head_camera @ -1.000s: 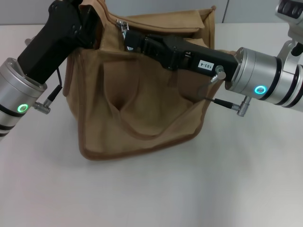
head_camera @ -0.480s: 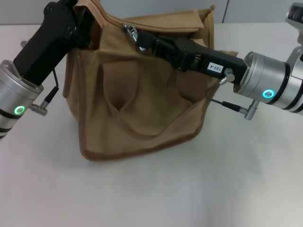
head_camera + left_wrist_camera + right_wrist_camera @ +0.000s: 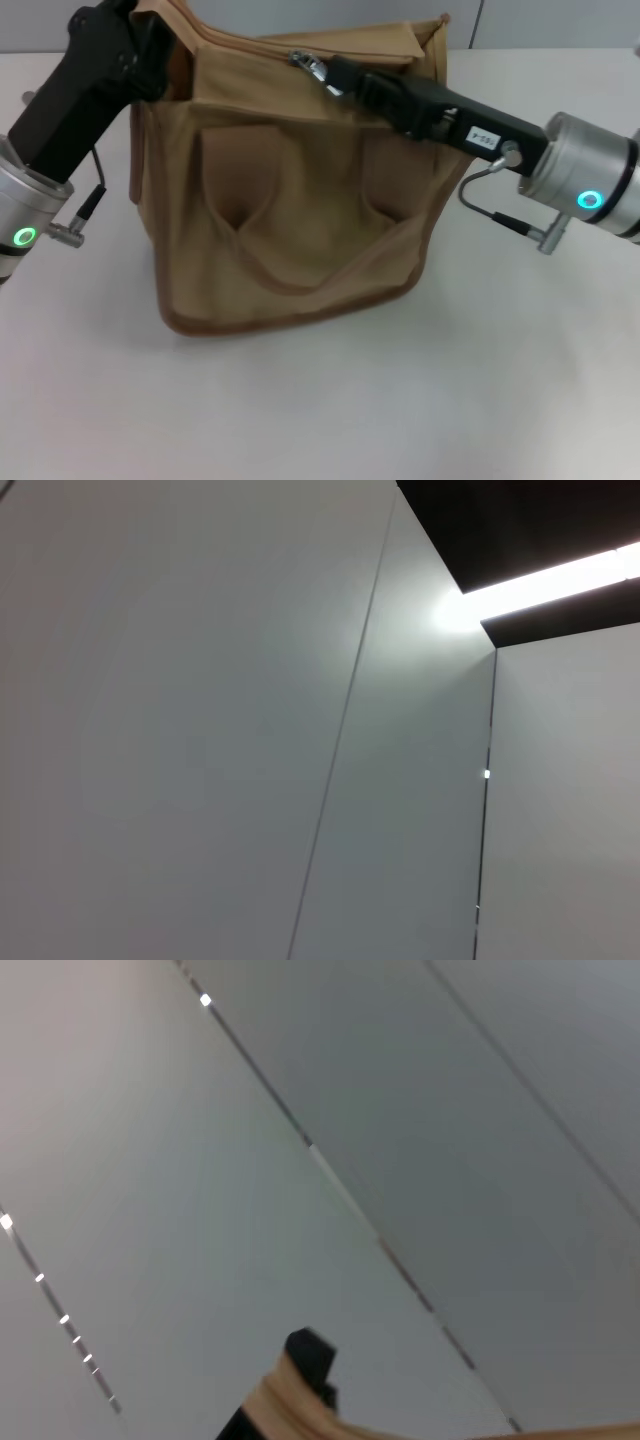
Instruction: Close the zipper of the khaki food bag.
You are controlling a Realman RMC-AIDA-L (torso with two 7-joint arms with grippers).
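Head view: The bag stands upright on the white bench, toward the far edge and left of centre. Its near strap hangs in a loop down the front panel. The zipper runs along the top panel, and the silver pull tab sits left of the panel's middle.

The right gripper reaches in from the right edge, its black body lying across the bag's top front edge. Its tip meets the pull tab and appears clamped on it, though the fingertips are too small to confirm. The silver wrist section with a blue ring light is just beyond the bag's right side.

The left gripper comes in from the left edge and sits at the bag's top left corner, against the fabric. Its fingers are shut.

Left wrist view: Only pale wall panels and a bright ceiling strip are visible.

Right wrist view: Pale panels fill the frame. A strip of tan bag fabric and a black gripper part show at the lower edge.
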